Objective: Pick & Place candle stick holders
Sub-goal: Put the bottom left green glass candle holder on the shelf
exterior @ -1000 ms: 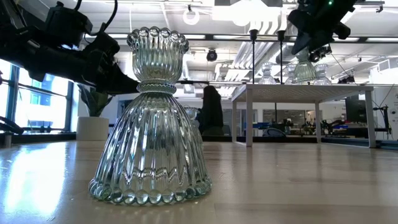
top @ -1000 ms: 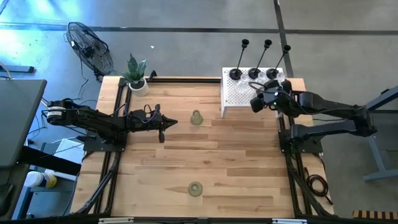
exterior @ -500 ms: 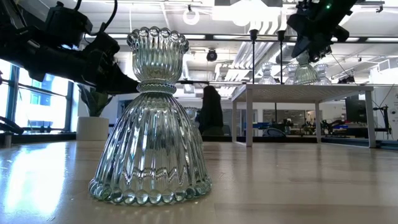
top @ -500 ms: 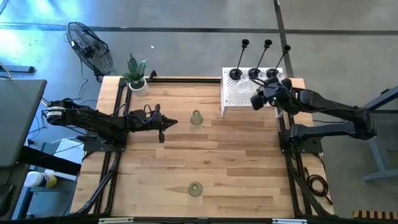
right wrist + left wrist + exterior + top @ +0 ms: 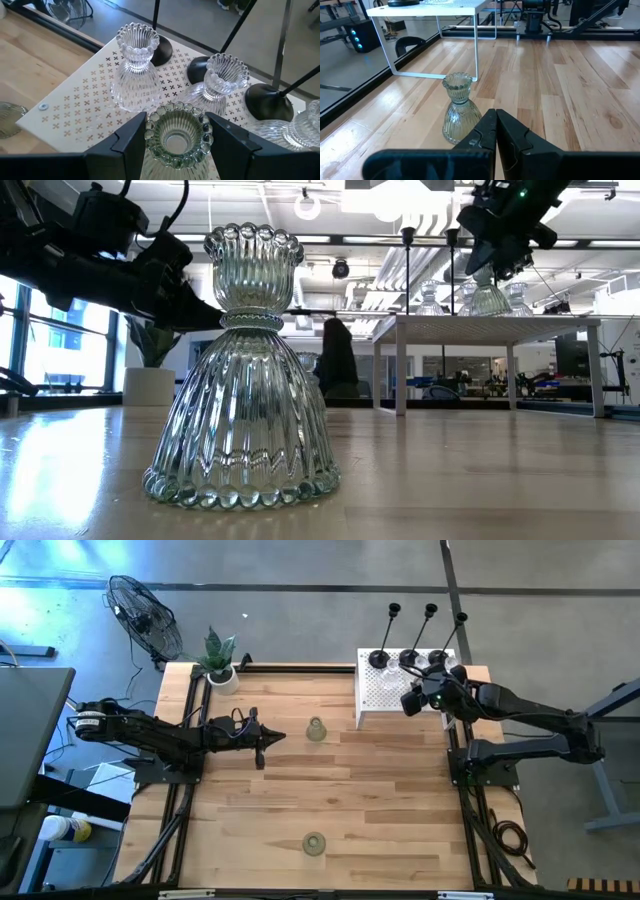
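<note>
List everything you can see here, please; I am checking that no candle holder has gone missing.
Black candle holders: three, black, along the back of the white box.
Clear candle holders: three, clear glass, on the white box.
Green candle holders: three, pale green; two on the table, one in the right gripper.
White box: one, white, perforated, table's far right.
Plant: one, green in a white pot, table's far left corner.
Fan: one, black, on the floor beyond the table.
Table: one, pale wood.
Left gripper: shut, empty, left of a green holder.
Right gripper: over the white box, gripping a green holder.
</note>
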{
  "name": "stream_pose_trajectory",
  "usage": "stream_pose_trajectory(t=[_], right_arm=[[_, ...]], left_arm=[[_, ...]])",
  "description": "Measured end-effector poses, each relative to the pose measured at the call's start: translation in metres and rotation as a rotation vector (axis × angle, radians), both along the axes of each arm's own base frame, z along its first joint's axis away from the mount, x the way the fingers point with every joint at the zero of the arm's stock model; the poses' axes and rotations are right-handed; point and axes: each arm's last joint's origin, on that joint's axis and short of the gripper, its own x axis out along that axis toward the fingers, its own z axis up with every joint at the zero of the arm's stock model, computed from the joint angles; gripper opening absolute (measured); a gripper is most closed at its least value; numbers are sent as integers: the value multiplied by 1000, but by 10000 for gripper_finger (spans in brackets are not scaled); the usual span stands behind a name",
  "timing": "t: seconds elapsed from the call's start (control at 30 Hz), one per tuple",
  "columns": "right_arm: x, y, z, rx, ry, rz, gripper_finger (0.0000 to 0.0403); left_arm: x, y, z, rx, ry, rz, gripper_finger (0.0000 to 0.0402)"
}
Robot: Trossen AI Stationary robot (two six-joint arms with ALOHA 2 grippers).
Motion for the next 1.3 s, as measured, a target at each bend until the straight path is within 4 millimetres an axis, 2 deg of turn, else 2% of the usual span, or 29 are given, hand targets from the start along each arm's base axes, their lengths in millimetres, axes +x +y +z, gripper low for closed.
stream_pose_trajectory(t=[0.8,1.3], right_arm=[[4,-9,-6,28,10,-50,180],[4,-8,-3,19,35,-31,244]], left_arm=[[0,0,0,0,0,0,1],[0,0,0,-1,0,0,1]])
